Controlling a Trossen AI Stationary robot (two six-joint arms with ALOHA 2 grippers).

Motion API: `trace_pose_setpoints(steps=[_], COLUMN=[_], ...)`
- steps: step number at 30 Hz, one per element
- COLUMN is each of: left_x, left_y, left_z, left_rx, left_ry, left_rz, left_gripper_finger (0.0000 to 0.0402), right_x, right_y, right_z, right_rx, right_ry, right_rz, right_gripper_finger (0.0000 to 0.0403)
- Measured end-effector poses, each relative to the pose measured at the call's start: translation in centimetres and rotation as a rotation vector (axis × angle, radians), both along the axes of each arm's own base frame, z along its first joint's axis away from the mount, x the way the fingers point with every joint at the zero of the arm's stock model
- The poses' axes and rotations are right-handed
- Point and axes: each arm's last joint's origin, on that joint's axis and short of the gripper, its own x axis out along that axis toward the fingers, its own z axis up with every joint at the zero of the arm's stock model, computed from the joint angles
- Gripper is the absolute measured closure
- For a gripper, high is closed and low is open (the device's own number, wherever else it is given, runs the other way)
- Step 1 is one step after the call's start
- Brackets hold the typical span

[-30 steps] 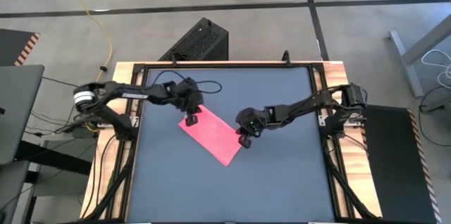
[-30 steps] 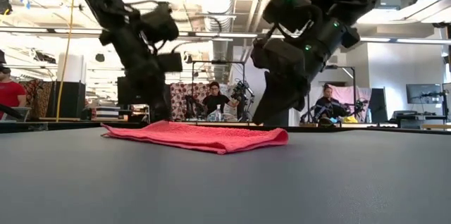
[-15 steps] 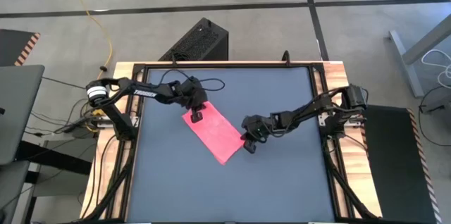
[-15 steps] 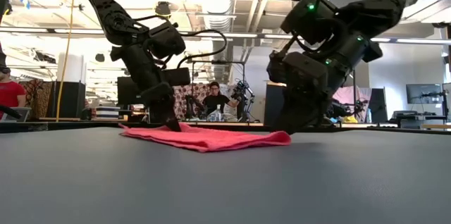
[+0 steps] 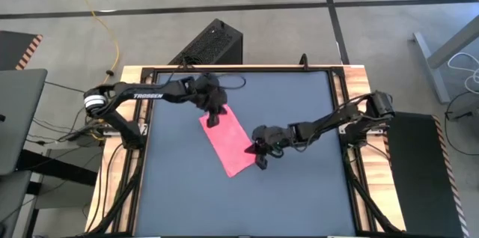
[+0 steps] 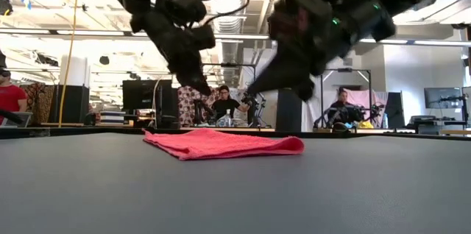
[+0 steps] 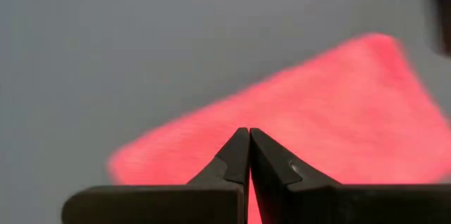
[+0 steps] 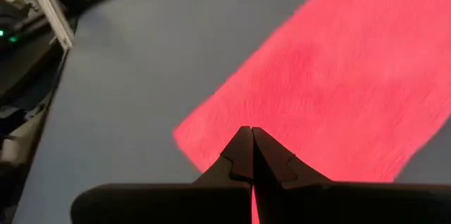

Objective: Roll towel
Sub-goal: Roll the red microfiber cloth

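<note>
The pink-red towel (image 5: 230, 142) lies flat on the dark table (image 5: 299, 193) as a folded strip, slanting from the far left toward the near right; it also shows in the low view (image 6: 221, 144). My left gripper (image 5: 214, 120) hovers shut above the strip's far end (image 7: 249, 134). My right gripper (image 5: 253, 150) hovers shut above the strip's right edge, close to its near end (image 8: 251, 132). The low view shows both sets of fingertips, left (image 6: 204, 88) and right (image 6: 250, 94), well above the cloth.
A black box (image 5: 209, 43) stands on the floor beyond the table's far edge, and a laptop (image 5: 19, 118) sits off the left side. Bare table (image 6: 235, 190) stretches in front of the towel. People (image 6: 223, 104) sit in the room behind.
Half a second ago both shut grippers had their tips down at the towel's two ends. The strip turned a little on the table, its far end sliding toward the right. Both grippers have since risen clear of the cloth, the left one also going toward the table's right.
</note>
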Motion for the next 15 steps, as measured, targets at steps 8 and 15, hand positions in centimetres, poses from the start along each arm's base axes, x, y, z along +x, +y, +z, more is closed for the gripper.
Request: trace_pose_setpoints(steps=[8,15], left_x=[-1.8,-2.3], left_y=[-7.3,-9.9], left_z=[-5.5,-6.6], left_rx=[-0.15,-0.107], left_ry=[0.043,0.003], left_rz=[0.037,0.256], left_gripper_finger=[0.0401,0.0401], right_x=[1.6,5.1], right_y=[-9.5,-16.4], right_z=[1.5,-1.4], right_rx=[-0.141,-0.076], right_ry=[-0.049,0.015], right_rz=[-0.103,-0.016], right_gripper_finger=[0.0385,0.0385])
